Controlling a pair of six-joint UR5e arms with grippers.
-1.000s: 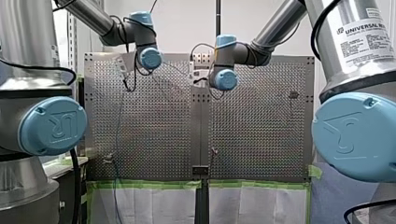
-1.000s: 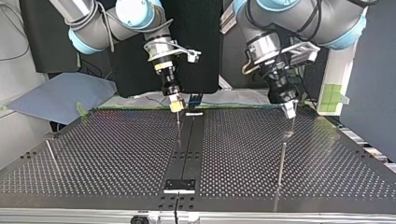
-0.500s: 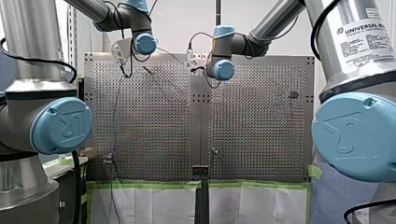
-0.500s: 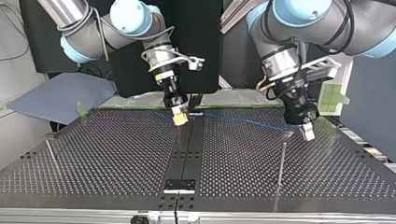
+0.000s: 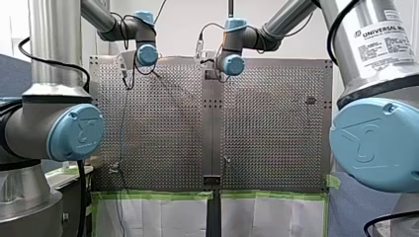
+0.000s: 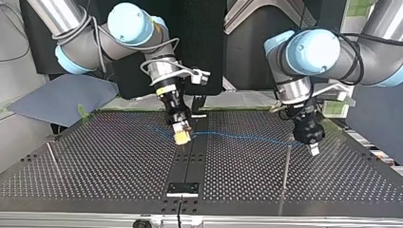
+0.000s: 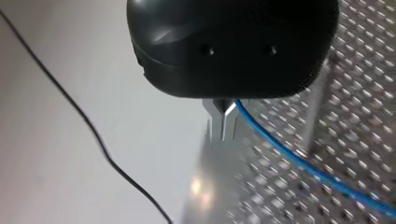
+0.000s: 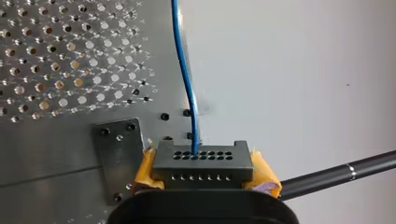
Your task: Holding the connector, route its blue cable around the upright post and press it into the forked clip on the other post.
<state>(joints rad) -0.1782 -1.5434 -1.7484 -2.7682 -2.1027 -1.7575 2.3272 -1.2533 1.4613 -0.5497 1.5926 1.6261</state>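
In the right wrist view my right gripper (image 8: 201,176) is shut on a dark grey connector (image 8: 201,161), squeezed between its yellow pads (image 8: 145,170). A blue cable (image 8: 184,70) leaves the connector's face and runs ahead over the perforated table. In the top view that right gripper (image 6: 182,137) hangs low near the table's middle strip. From it the cable (image 6: 247,137) stretches to my left gripper (image 6: 313,149). In the left wrist view, the metal fingers of the left gripper (image 7: 223,125) are shut on the cable (image 7: 299,161). An upright post (image 6: 286,164) stands just beside the left gripper.
A second thin post (image 6: 52,159) stands near the table's edge at the top view's left. A small black plate (image 6: 182,188) sits on the middle strip by the near edge. A dark rod (image 8: 336,175) crosses beside the right gripper. Green tape (image 5: 158,195) lines the table's edge.
Both arms have moved out over the table, toward the top view's camera. The blue cable now stretches between the two grippers. My left gripper has moved beside the right-hand post.
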